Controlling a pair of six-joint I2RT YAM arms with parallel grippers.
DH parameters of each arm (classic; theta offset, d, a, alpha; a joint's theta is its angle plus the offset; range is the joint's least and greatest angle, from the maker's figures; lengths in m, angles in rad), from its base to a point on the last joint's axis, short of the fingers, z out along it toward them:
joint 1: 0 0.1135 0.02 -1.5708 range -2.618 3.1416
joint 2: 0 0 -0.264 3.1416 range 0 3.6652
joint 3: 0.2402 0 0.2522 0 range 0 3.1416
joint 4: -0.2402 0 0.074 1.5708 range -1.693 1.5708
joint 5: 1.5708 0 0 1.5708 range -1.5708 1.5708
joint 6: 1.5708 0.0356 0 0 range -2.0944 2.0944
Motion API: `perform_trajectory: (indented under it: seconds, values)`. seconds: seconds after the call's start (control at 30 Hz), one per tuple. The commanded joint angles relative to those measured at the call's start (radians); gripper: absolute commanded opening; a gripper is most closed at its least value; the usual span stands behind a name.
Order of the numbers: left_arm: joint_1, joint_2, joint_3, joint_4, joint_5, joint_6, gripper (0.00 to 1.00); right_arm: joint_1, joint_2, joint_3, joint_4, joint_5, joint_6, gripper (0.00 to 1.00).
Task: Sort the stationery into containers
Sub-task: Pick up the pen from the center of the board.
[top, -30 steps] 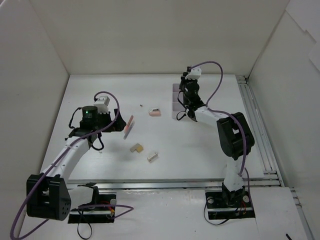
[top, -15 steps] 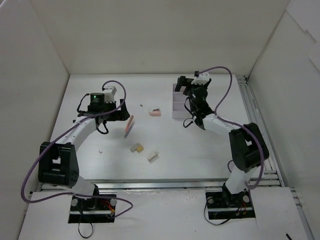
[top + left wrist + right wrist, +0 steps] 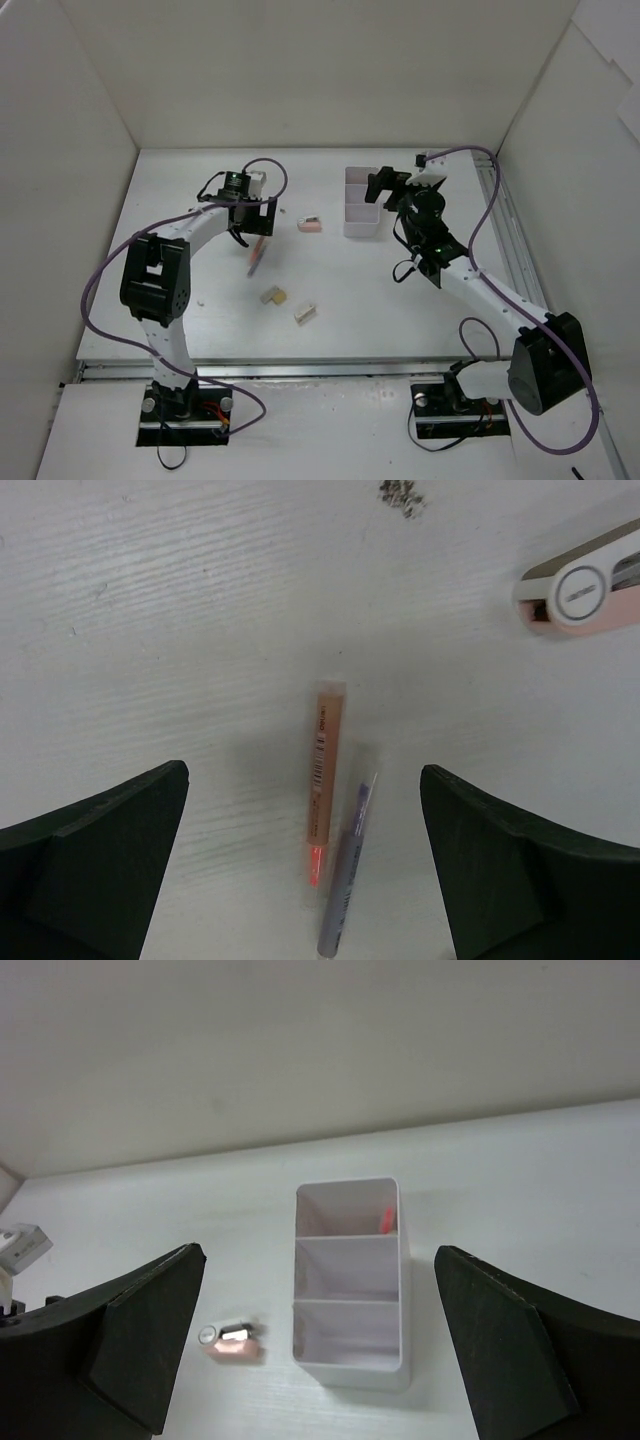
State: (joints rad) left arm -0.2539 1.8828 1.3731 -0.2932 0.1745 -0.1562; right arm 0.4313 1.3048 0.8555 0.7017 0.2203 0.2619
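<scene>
Left arm: elbow folded high near the left wall, forearm reaching in toward the table's (image 3: 400,320) centre, wrist pointing down at a slant. Left gripper (image 3: 250,212) spread wide and holding nothing; it hangs over the two pens. In the wrist view its dark fingers (image 3: 95,865) flank them without contact.

Right arm: stretched long from its base, elbow low at the right, wrist aimed at the white box (image 3: 361,201). Right gripper (image 3: 386,187) spread wide and holding nothing, just short of the box.

Materials and shapes:
- Orange pen (image 3: 325,765): slim and matte, with printed lettering and a red tip.
- Greyish-violet pen (image 3: 345,885): thinner, lying just beside the orange pen at a slight angle.
- Pink case (image 3: 585,578): rounded oblong, white top face with a round button. Lies between the pens and the box.
- Tan L-shaped block (image 3: 272,296) and cream block (image 3: 305,313): near each other at mid-table.
- Table: white, with a faint streaky grain.

Container: smooth white plastic box, three square compartments in a row.
- Far compartment: one slim red-pink stick (image 3: 387,1218) leaning on its wall.
- Other two compartments: only white walls visible.
</scene>
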Motion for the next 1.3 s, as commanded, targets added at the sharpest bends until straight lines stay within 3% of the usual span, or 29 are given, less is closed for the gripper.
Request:
perform_trajectory:
  seconds: [0.0, 0.3, 0.87, 1.1, 1.27]
  values:
    - [-0.021, -0.001, 0.063, -0.046, -0.081, 0.027, 0.96, 0.003, -0.050, 0.030, -0.118, 0.011, 0.025, 0.98]
    - [-0.042, 0.085, 0.109, -0.052, -0.081, 0.011, 0.72, 0.004, -0.062, 0.045, -0.238, -0.015, 0.042, 0.98]
    - [-0.042, 0.154, 0.155, -0.063, -0.110, -0.022, 0.31, 0.003, -0.087, 0.037, -0.275, -0.047, 0.056, 0.98]
    - [-0.042, 0.150, 0.156, -0.061, -0.112, -0.029, 0.00, 0.004, -0.090, 0.047, -0.292, -0.096, 0.046, 0.98]
    - [-0.042, 0.125, 0.172, -0.058, -0.118, -0.020, 0.00, 0.007, -0.075, 0.057, -0.300, -0.154, 0.040, 0.98]
